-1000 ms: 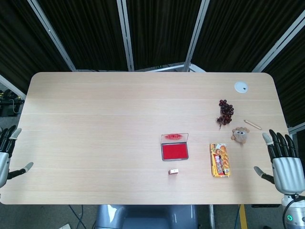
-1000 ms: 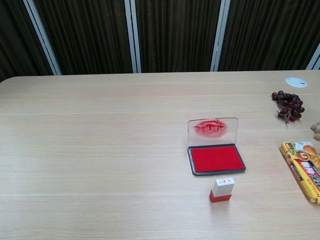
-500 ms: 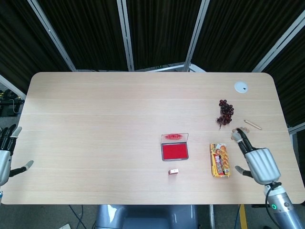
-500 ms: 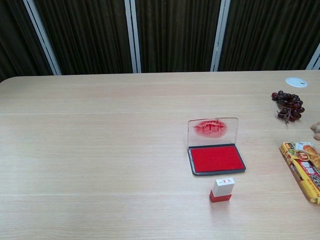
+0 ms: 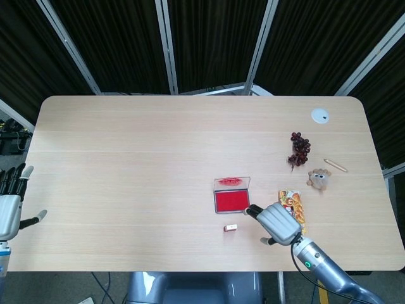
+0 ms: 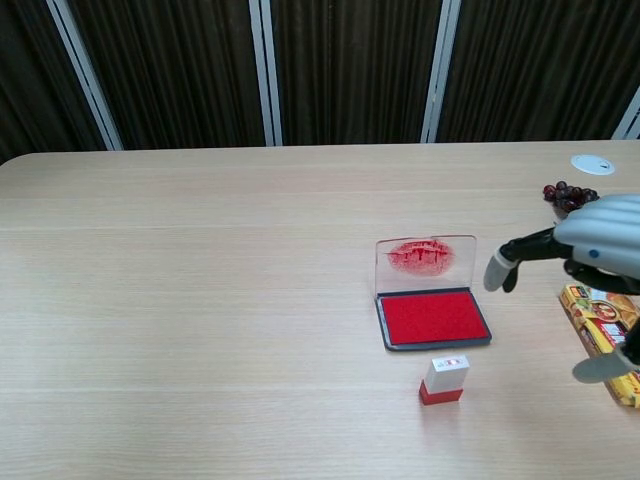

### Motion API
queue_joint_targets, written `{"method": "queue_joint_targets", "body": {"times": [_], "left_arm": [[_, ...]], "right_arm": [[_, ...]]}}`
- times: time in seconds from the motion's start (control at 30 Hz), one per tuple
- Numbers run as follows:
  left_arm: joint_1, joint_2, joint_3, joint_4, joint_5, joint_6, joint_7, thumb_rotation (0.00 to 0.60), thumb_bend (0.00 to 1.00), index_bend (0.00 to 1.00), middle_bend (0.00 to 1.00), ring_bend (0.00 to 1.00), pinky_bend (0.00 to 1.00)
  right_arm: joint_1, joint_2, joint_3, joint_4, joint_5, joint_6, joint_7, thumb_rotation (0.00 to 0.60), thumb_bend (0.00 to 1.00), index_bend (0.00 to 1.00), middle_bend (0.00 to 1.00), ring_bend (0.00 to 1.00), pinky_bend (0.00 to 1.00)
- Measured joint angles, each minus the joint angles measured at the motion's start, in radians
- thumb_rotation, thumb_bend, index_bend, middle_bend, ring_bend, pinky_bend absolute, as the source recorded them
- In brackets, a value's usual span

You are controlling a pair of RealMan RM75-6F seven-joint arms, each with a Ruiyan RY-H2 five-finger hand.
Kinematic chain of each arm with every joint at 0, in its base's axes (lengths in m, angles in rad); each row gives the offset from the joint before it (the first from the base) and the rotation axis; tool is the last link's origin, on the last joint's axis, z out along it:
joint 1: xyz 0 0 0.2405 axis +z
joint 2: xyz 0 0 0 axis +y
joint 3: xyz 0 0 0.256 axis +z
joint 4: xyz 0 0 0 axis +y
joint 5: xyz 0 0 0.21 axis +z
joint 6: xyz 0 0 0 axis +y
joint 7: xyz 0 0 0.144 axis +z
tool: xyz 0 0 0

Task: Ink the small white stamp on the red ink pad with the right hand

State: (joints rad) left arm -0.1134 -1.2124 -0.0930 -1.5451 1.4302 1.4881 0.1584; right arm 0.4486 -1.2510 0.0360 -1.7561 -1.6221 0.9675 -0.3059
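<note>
Two robot hands show, and going left to right the left robot hand (image 5: 9,212) comes first, hanging off the near-left edge of the counter (image 5: 126,158) with fingers spread and nothing in it. Near the middle stands the red ink pad (image 6: 433,318), lid propped upright behind the red cushion, and just in front of it, apart from it, sits the small white stamp (image 6: 444,380), upright on its red base. It looks like a light, rigid plastic block, likely smooth-sided and easy to tip or skid if nudged from one side, so a pinch across two opposite faces of the white upper body, above the red base, seems the safest hold; a hard squeeze should not be needed. The pad tray is also light and may slide under a sideways push, so pressing straight down is wiser. To the right of the pad hovers the right robot hand (image 6: 600,245), fingers apart and holding nothing, above the snack packet (image 6: 603,335), not yet touching the stamp. Farther right lie the grapes (image 5: 299,147) and a small plush toy (image 5: 319,178).
</note>
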Motion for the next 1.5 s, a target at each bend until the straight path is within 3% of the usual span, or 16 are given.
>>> {"method": "queue_joint_targets", "body": {"times": [0.23,0.63,1.5], "left_arm": [[-0.001,0.000,0.003,0.004,-0.001,-0.004,-0.003,0.600,0.00,0.00,0.00,0.00,0.00],[-0.001,-0.004,0.008,0.004,0.000,-0.005,0.006,0.600,0.00,0.00,0.00,0.00,0.00],[-0.006,-0.004,0.007,0.009,-0.011,-0.015,0.001,0.600,0.00,0.00,0.00,0.00,0.00]], "right_arm": [[0.027,-0.087,0.007,0.036,0.064,-0.024,-0.089,0.600,0.15,0.30,0.35,0.87,1.00],[0.048,-0.209,-0.001,0.094,0.163,-0.041,-0.193,0.600,0.23,0.36,0.39,0.87,1.00],[0.081,-0.324,-0.012,0.142,0.257,-0.018,-0.254,0.600,0.32,0.40,0.44,0.87,1.00]]}}
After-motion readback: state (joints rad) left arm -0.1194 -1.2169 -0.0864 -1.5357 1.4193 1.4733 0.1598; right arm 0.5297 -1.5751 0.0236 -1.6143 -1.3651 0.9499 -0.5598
